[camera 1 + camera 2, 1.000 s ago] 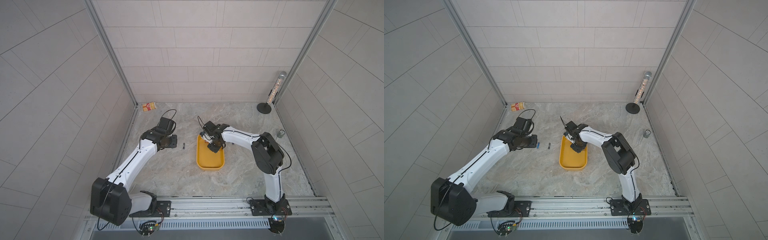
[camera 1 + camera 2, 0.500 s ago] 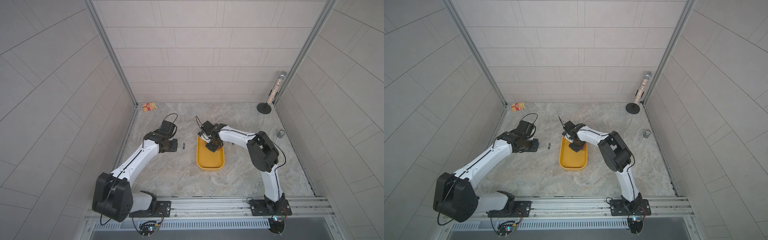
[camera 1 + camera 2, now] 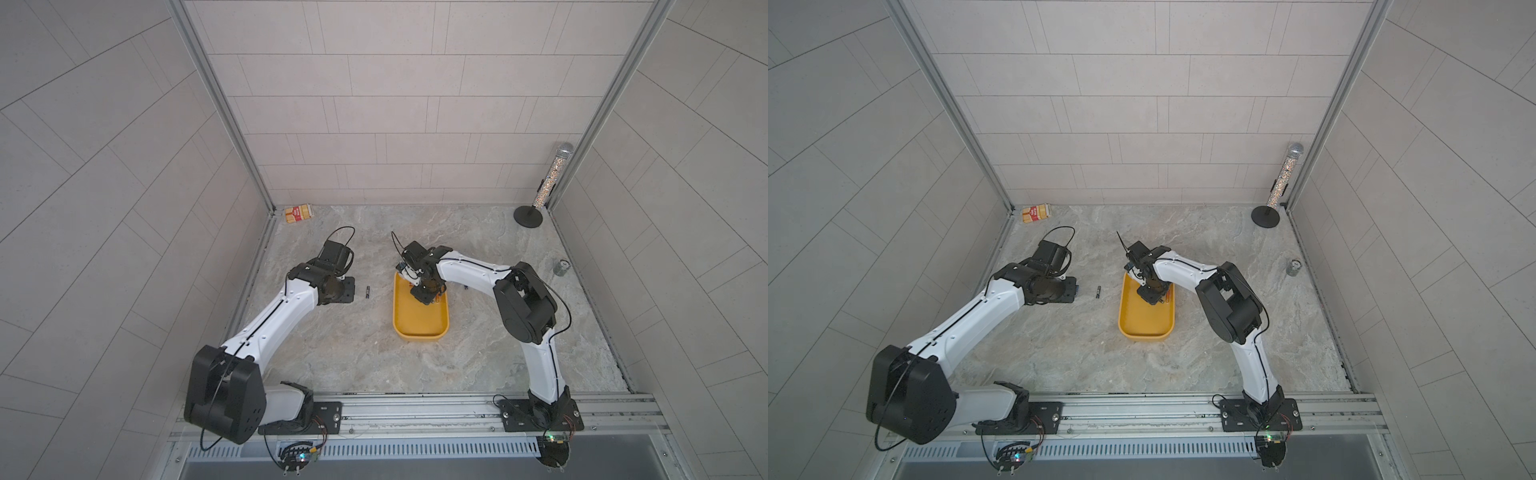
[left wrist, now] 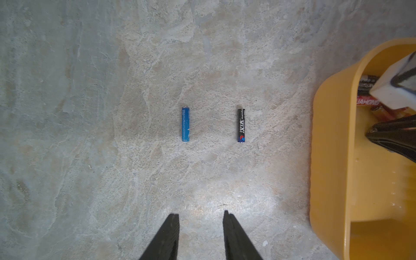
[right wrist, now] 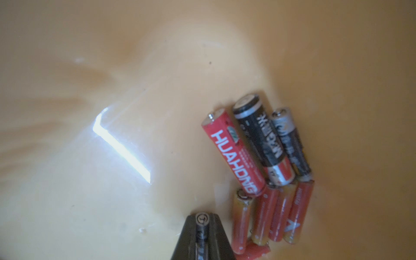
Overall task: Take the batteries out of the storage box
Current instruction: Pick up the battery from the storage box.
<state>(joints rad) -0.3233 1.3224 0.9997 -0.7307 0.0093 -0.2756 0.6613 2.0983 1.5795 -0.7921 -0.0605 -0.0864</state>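
A: Slim black battery [image 5: 201, 221] is pinched in right jaws, inside shallow yellow plastic storage box [image 5: 135, 67]; this is seen in right wrist view only.
B: Left jaws are held spread over stone surface [image 4: 90, 112]. Right arm [image 3: 465, 270] is angled down into box.

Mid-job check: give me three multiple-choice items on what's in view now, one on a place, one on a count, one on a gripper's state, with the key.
1. Where is the blue battery?
A) in the box
B) flat on the table, apart from the box
C) standing on the box's rim

2. In the left wrist view, how many batteries lie on the table?
A) two
B) none
C) five

3. How is the right gripper?
A) open over the table
B) shut on nothing
C) shut on a battery inside the box

Key:
1 B: it lies on bare table beside the black battery.
2 A: only the blue and the black one lie there.
3 C: its jaws clamp a dark battery over the yellow floor.
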